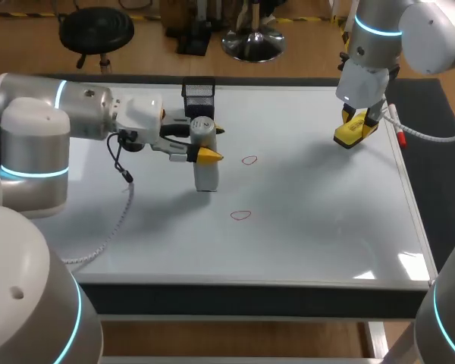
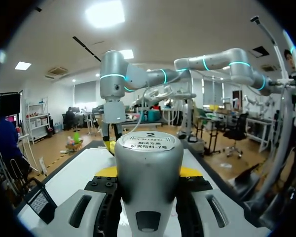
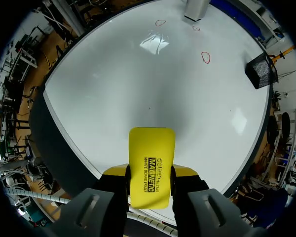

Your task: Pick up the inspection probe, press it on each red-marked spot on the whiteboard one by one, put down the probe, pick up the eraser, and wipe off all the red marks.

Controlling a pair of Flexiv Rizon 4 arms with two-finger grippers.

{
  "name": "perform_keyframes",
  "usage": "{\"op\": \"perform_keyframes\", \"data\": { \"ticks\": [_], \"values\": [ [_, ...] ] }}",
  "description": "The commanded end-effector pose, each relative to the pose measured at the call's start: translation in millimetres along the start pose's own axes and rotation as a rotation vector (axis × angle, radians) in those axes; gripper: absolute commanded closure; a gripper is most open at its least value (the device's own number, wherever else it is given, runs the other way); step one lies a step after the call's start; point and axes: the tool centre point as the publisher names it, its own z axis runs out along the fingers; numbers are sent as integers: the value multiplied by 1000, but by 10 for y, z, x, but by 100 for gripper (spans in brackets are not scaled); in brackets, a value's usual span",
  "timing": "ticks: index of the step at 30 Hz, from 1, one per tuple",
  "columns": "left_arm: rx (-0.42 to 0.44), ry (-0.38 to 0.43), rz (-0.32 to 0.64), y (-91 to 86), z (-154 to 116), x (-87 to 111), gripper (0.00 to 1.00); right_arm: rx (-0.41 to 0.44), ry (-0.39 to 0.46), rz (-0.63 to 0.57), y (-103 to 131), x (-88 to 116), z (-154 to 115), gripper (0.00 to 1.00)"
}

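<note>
The grey cylindrical probe (image 1: 205,171) is held upright above the whiteboard (image 1: 311,220), and my left gripper (image 1: 205,142) is shut on its upper part from both sides. In the left wrist view the probe (image 2: 148,163) fills the gap between the yellow fingertips (image 2: 107,171). My right gripper (image 1: 355,125) hovers over the board's far right corner, shut on the yellow eraser (image 1: 350,135); the eraser (image 3: 152,163) also shows in the right wrist view. Red marks (image 1: 249,160) (image 1: 241,215) lie right of the probe. A third small red mark (image 3: 196,28) sits close by the probe's foot (image 3: 195,9).
A black mesh basket (image 1: 199,95) stands at the board's far edge behind the probe. A red-tipped marker pen (image 1: 395,125) lies along the right rim near the right gripper. A cable (image 1: 114,220) trails from my left arm across the board's left part.
</note>
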Motion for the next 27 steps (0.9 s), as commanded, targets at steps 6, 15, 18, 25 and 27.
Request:
{"op": "perform_keyframes", "data": {
  "ticks": [6,15,18,25,27],
  "values": [
    [8,18,19,126,79,-88,100,2,2,-2,-5,4,-11,100],
    [4,18,16,173,75,-137,100,2,2,-2,-5,4,-11,100],
    [3,17,17,178,73,-150,100,2,2,-2,-5,4,-11,100],
    [-4,17,13,206,80,-171,100,2,2,-2,-5,4,-11,100],
    [-6,17,10,216,80,-177,100,2,2,-2,-5,4,-11,100]
  ]
}}
